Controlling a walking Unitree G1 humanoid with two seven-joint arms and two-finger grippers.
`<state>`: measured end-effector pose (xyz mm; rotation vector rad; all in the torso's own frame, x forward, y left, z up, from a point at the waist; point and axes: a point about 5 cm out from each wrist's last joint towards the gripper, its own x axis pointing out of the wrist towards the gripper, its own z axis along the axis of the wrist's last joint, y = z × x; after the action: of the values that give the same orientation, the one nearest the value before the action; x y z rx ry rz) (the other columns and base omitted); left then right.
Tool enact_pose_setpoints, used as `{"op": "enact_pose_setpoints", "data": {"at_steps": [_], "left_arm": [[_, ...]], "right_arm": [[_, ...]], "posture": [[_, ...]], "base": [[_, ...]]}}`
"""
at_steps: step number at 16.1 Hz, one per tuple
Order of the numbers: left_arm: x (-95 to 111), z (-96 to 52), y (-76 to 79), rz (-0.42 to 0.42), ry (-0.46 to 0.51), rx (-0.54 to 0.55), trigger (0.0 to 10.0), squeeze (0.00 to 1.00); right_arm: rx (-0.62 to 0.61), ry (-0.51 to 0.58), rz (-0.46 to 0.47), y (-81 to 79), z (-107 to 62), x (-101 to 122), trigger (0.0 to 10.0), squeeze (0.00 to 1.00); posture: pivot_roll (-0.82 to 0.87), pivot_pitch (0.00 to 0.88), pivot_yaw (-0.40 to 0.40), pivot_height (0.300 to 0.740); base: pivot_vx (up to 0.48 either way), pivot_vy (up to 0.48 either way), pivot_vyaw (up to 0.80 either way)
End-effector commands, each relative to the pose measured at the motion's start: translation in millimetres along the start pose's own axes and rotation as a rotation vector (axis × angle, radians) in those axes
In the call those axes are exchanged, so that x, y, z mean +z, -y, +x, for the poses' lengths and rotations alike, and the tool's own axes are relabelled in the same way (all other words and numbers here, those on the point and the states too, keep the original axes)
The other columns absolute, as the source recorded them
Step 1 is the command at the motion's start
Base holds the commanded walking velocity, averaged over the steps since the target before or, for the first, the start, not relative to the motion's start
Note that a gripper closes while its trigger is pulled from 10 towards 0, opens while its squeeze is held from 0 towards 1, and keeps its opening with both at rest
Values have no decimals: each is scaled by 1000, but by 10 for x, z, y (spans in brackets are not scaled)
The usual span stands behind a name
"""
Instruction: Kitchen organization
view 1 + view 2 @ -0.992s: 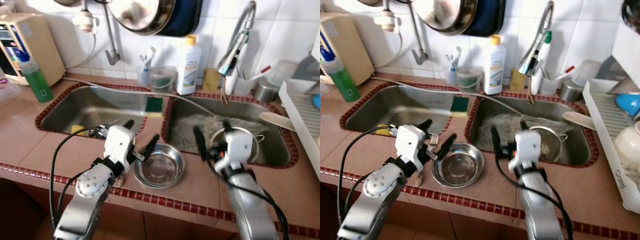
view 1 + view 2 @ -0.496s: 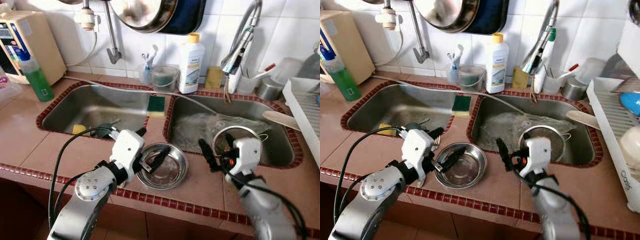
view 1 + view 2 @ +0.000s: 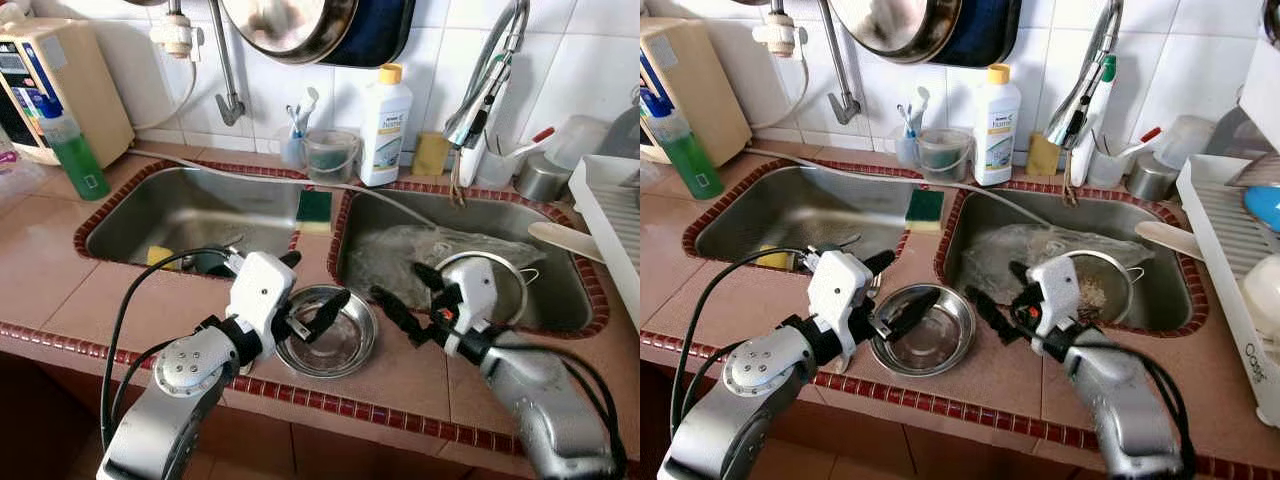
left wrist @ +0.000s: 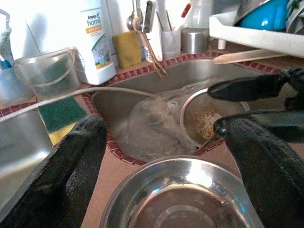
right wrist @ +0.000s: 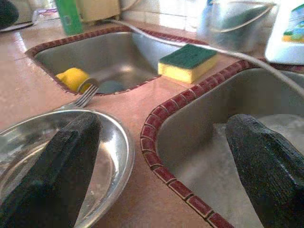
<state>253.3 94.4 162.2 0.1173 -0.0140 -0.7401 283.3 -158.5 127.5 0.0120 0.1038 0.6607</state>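
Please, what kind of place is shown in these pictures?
Most likely a home kitchen, at the washing-up counter. A double steel sink is set into a tiled counter, a tap hangs over the right basin, and a dish-soap bottle and a sponge sit nearby.

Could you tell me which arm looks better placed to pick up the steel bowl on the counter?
Probably the left. The left gripper is open with one finger over the steel bowl and the other outside its rim, straddling the edge. The right gripper is open too, beside the bowl at the sink's edge.

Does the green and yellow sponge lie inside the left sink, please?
No, the sponge rests on the tiled divider between the two sinks.
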Motion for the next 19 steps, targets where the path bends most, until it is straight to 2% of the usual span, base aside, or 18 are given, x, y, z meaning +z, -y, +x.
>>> {"op": "enact_pose_setpoints", "data": {"at_steps": [1,4,6,9,18,19], "left_arm": [[61,-6,20,12,15,-6,10000,0],[22,-59,75,10,-7,-71,10000,0],[24,-81,48,21,-16,-76,10000,0],[57,-107,16,22,-16,-67,10000,0],[119,-114,26,1,6,-30,10000,0],[122,-115,26,-1,8,-26,10000,0]], "right_arm": [[24,-16,11,4,60,-1,10000,0],[63,-47,51,59,211,10,10000,0],[111,-72,105,53,275,11,10000,0],[172,-115,117,75,351,4,10000,0],[323,-274,88,85,371,-105,10000,0],[331,-275,92,81,372,-104,9373,0]], "posture": [[-141,7,16,740],[-130,13,9,740],[-121,24,2,740],[-109,38,-8,740],[-86,63,-42,740],[-85,63,-43,740]], "base": [[0,0,0],[0,0,0],[0,0,0],[0,0,0],[0,0,0],[0,0,0]]}}
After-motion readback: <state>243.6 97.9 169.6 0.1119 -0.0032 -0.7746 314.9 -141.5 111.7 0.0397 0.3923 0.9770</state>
